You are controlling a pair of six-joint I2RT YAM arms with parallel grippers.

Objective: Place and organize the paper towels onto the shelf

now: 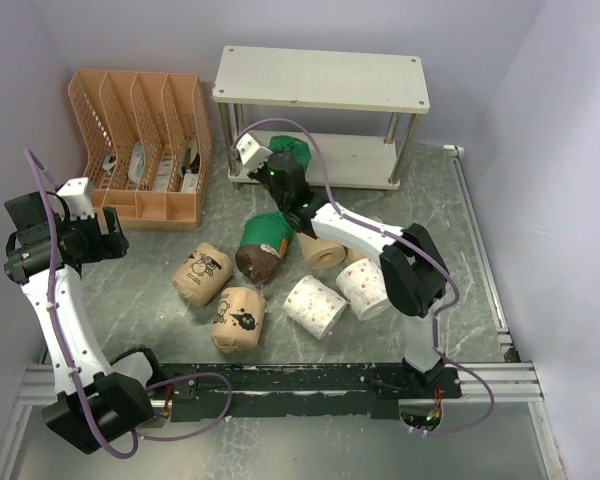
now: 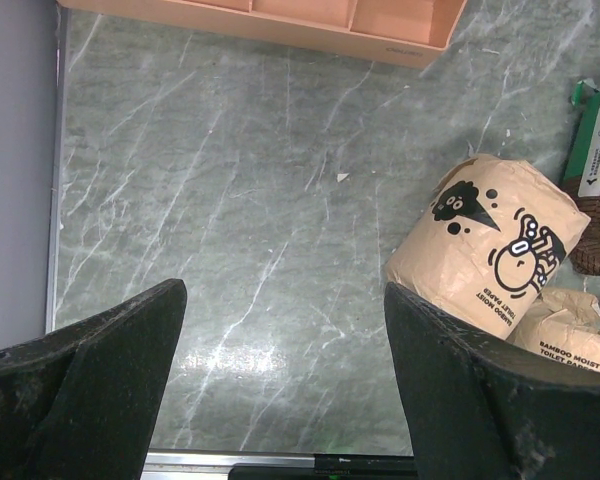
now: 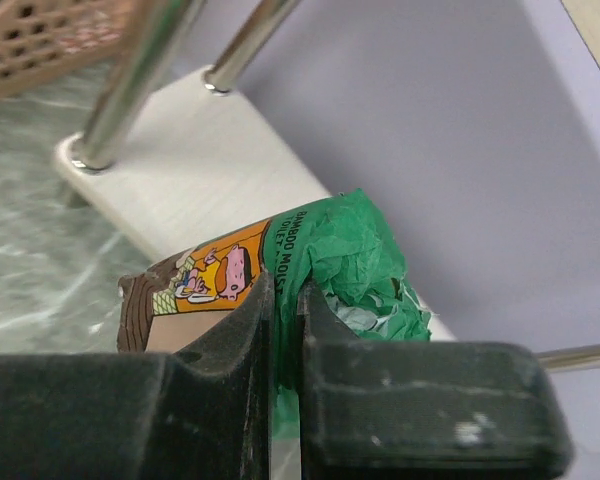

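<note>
Paper towels, one brown-wrapped roll with a crinkled green paper top (image 3: 340, 255): clamped by its green paper alone in my right pincer (image 3: 285, 300), hanging at the lower board of the off-white two-tier shelf (image 3: 200, 170). Risk, in my judgement: so thin a pinch may tear or slip. The roll could then drop short of the board or knock the silver metal post (image 3: 130, 90).

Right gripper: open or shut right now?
Shut. The right gripper has its fingers nearly touching, pinching the wrapper of the green-topped roll at the shelf.
</note>
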